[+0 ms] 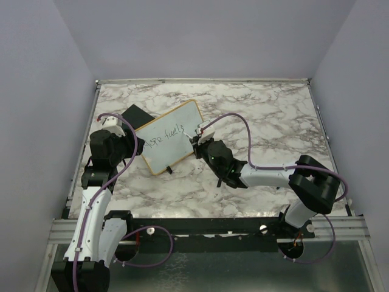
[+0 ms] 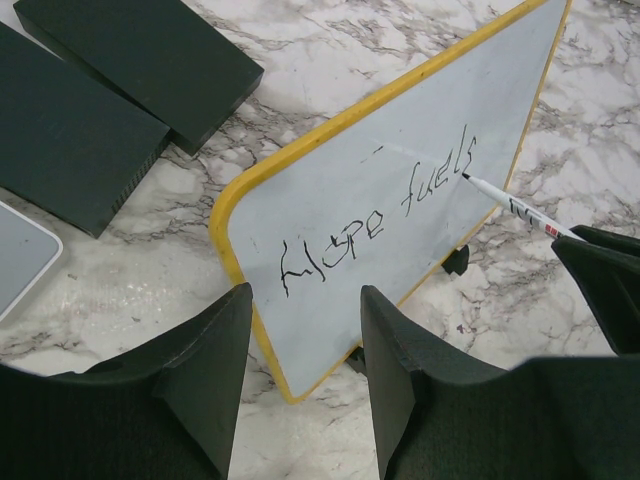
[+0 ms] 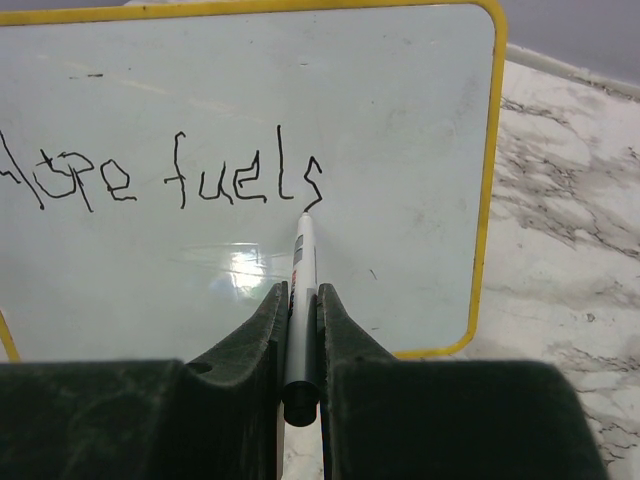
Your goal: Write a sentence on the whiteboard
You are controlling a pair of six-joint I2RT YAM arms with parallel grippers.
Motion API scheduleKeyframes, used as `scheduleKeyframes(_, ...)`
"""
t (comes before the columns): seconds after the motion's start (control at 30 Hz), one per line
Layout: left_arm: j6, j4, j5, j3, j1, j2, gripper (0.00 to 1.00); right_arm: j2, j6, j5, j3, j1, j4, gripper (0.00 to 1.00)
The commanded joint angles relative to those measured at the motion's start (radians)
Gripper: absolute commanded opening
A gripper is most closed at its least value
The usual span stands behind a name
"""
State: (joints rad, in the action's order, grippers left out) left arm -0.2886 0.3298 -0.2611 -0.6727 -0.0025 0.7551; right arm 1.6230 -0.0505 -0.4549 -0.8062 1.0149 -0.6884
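The whiteboard (image 1: 169, 137) with a yellow frame lies tilted on the marble table, also in the left wrist view (image 2: 400, 200) and the right wrist view (image 3: 400, 120). The sentence (image 3: 160, 180) reads "Hope fuels" in thin dark marker; it also shows in the left wrist view (image 2: 380, 220). My right gripper (image 3: 300, 300) is shut on a white marker (image 3: 303, 270), whose tip touches the board at the end of the "s". It also shows from above (image 1: 200, 143). My left gripper (image 2: 305, 330) is open and empty, by the board's far left corner.
Two flat black blocks (image 2: 140, 50) (image 2: 60, 130) lie left of the board; one shows from above (image 1: 135, 115). A white-edged grey object (image 2: 20, 255) sits at the far left. The board's black feet (image 2: 456, 262) rest on the marble. Purple cables loop over both arms.
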Motion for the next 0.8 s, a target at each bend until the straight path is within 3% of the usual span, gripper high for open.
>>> scheduleKeyframes(0.0, -0.001, -0.02, -0.021, 0.009, -0.007, -0.011, 0.5, -0.005, 0.018, 0.005, 0.015, 0.008, 0.041, 0.0)
scheduleKeyframes(0.43, -0.002, -0.02, -0.018, 0.01, -0.007, -0.013, 0.5, -0.171, -0.006, -0.005, 0.086, 0.01, -0.023, 0.0)
scheduleKeyframes(0.77, -0.002, -0.02, -0.017, 0.009, -0.007, -0.012, 0.5, -0.249, 0.018, -0.024, 0.098, 0.01, 0.043, 0.0)
